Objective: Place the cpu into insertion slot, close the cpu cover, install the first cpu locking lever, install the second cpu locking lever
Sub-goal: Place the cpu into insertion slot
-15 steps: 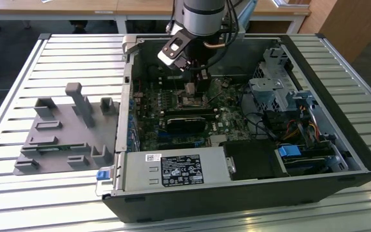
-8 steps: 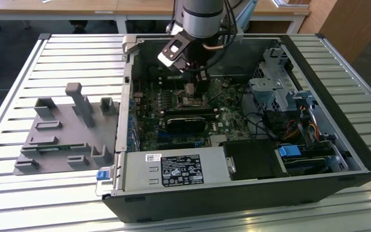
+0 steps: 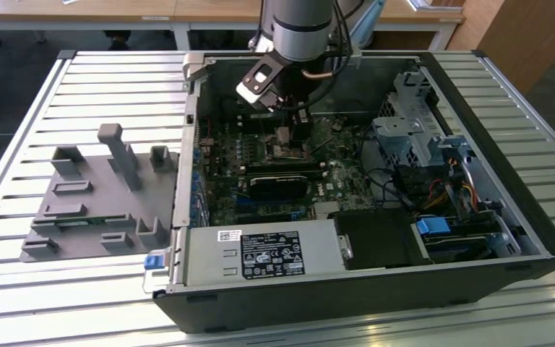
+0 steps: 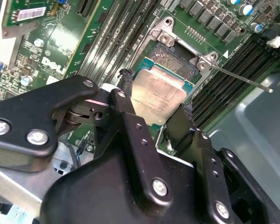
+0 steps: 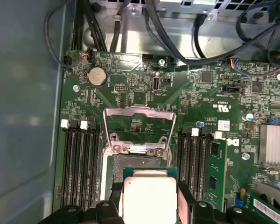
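Green circuit board (image 5: 144, 99) underlies the black gripper (image 4: 156, 100) pinching the flat silvery cpu (image 5: 149, 198) above the insertion slot (image 4: 170, 59)

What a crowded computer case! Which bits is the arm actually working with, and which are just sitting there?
In the job: gripper, shut on the cpu; insertion slot under it; cpu cover, standing open; thin locking lever.
Just there: memory slots; coin battery; black cables; power supply box; grey holder tray.
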Available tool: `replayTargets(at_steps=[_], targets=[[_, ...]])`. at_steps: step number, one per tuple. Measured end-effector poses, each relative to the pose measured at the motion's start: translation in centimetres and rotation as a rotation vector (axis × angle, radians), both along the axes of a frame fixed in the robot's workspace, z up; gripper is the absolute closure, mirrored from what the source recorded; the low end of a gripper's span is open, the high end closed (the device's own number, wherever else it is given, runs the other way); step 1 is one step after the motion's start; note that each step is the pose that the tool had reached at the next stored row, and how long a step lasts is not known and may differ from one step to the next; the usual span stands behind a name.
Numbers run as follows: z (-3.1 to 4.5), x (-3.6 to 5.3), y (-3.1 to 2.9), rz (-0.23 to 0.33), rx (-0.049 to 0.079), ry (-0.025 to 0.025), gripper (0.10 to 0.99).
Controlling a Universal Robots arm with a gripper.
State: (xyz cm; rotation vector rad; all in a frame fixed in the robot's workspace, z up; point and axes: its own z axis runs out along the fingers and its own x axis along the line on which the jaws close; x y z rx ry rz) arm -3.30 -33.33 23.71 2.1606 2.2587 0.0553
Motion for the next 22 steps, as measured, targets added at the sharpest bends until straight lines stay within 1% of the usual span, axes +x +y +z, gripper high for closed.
replayTargets(at_steps=[5, 8, 16, 18, 22], targets=[[-0.76, 0.0, 0.24, -0.002, 0.0, 0.0, 0.545], [-1.18, 0.0, 0.41, -0.013, 0.0, -0.0002, 0.545], [-2.5, 0.0, 0.52, -0.015, 0.0, -0.0003, 0.545], [-2.68, 0.0, 0.52, -0.015, 0.0, -0.0003, 0.545], [-2.82, -0.05, 0.57, -0.018, 0.0, -0.0002, 0.545]])
